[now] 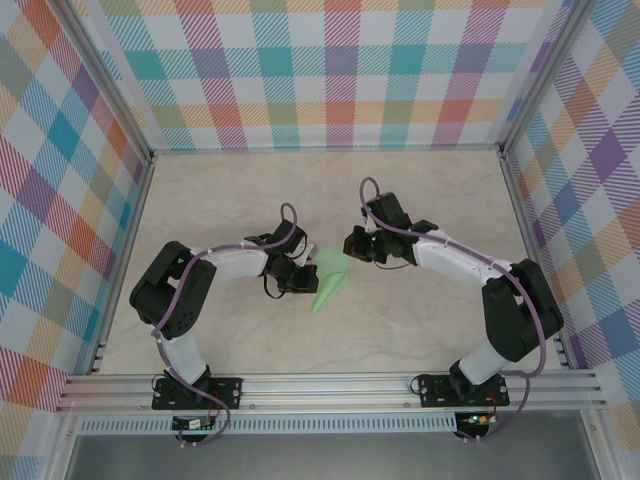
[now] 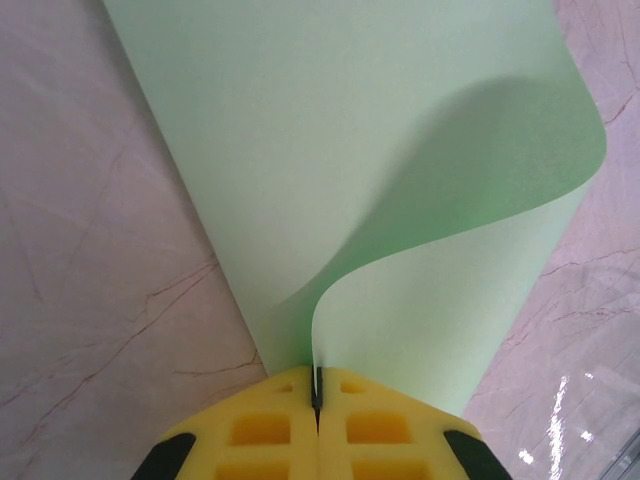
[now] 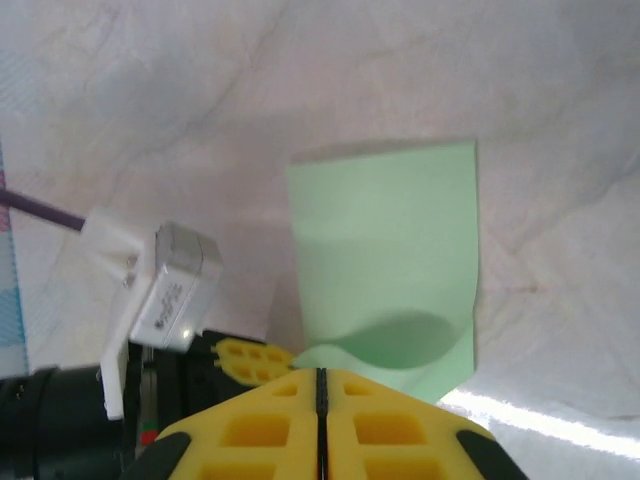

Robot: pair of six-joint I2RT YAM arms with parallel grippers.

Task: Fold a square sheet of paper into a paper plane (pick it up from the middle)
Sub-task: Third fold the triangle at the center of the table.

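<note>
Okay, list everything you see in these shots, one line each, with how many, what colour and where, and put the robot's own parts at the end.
sheet of paper: one, pale mint green, mid-table between the two grippers, partly curled up
table: one, beige marbled top, under everything
walls: three, multicolour plaid, left, back and right of the table
frame rail: one, silver metal, along the near edge
arms: two, white and black with purple cables, left arm and right arm bolted at the near edge
left gripper: one, yellow fingers, shut on the paper's edge
right gripper: one, yellow fingers, shut at the paper's other side; I cannot tell whether it pinches the paper
</note>
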